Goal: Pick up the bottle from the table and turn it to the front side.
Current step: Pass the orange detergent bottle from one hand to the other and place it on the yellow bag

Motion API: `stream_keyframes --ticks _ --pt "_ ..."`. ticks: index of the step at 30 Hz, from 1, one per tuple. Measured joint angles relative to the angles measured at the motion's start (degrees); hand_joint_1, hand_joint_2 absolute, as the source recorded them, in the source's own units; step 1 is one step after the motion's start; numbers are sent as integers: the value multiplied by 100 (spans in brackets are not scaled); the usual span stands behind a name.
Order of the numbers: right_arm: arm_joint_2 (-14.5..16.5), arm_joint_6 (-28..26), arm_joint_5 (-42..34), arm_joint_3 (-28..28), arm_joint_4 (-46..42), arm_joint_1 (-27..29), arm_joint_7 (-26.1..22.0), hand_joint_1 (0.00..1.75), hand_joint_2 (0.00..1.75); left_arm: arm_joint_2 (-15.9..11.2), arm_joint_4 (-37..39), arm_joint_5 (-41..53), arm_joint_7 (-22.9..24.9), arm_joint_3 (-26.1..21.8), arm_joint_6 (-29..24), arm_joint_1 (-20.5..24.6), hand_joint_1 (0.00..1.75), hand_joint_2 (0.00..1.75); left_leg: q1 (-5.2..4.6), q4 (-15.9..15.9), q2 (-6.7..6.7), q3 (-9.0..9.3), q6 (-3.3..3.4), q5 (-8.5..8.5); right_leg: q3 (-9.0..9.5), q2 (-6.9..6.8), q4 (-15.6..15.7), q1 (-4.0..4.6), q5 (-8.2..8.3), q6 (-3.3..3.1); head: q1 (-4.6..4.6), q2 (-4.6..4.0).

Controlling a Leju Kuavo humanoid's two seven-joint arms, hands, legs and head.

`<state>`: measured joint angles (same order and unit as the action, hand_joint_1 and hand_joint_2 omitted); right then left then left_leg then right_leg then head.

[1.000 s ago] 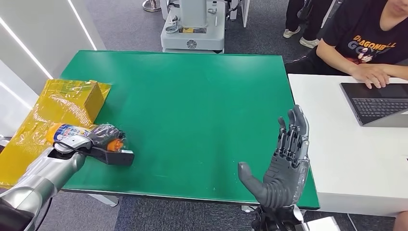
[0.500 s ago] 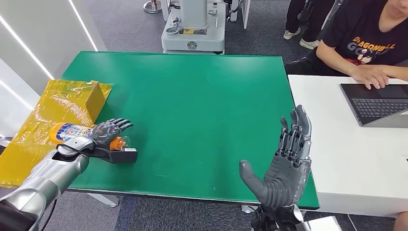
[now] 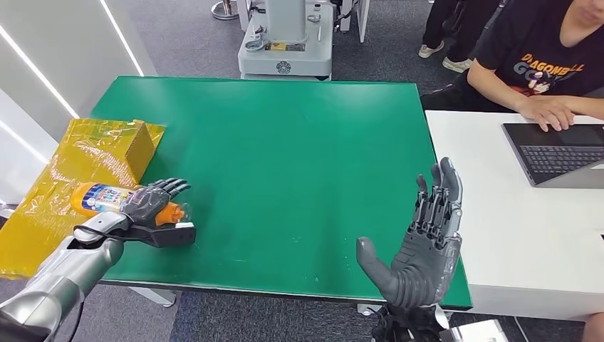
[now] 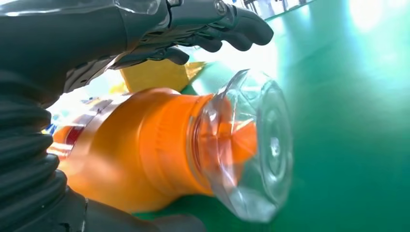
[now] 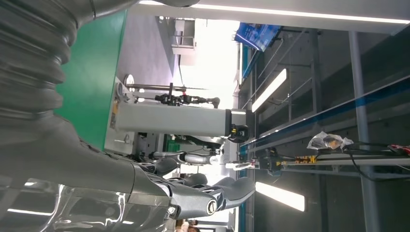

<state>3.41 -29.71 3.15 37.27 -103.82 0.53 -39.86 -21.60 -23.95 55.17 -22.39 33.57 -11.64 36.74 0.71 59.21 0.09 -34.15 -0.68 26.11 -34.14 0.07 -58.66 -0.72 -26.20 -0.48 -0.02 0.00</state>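
The left hand [image 3: 146, 201] lies over the orange bottle [image 3: 107, 197] near the table's left front edge, at about eight o'clock from the middle of the green table [image 3: 285, 157]. Its fingers [image 3: 171, 187] reach out straight past the bottle's neck, spread and not wrapped round it; the left wrist view shows them above the bottle with the thumb below, so the hand reads as wide apart and bracketing the bottle, not clamping it. Whether the palm touches the body I cannot tell.

The bottle lies on its side, its long axis running roughly from nine o'clock to three o'clock: the labelled body rests toward the yellow plastic bag [image 3: 43, 206], and the clear cap [image 4: 251, 145] points toward the table's middle. A yellow-wrapped box [image 3: 132, 146] sits just beyond it, at about eleven o'clock from the hand.

The right hand [image 3: 420, 249] is held upright at the table's front right, at five o'clock, palm open, fingers apart, holding nothing, well apart from the bottle.

So the left hand is plainly the nearer one; a grasp would likely need its fingers to curl across the bottle's axis.

A person [image 3: 548, 64] sits at a white desk [image 3: 498, 214] with a laptop [image 3: 555, 153].
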Motion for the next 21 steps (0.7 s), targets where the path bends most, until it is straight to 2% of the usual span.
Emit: stream_keyframes --ticks 11,16,21 --pt "0 62 30 -10 -5 58 -1 0 175 -233 -764 -461 -703 -328 747 -293 0 175 0 1 0 -15 -2 -1 -15 0 1 0 0 0 0 0" --pt "0 123 89 -32 -47 141 -2 0 175 -388 -1486 -1185 -1026 -407 1167 -493 0 175 0 1 0 -18 -2 -1 -18 1 2 0 0 0 1 0" --pt "-1 92 124 -60 -99 206 -3 0 175 -457 -2320 -1703 -1243 -514 1213 -752 0 175 0 1 -1 -21 -2 -1 -20 -1 3 0 0 0 1 0"
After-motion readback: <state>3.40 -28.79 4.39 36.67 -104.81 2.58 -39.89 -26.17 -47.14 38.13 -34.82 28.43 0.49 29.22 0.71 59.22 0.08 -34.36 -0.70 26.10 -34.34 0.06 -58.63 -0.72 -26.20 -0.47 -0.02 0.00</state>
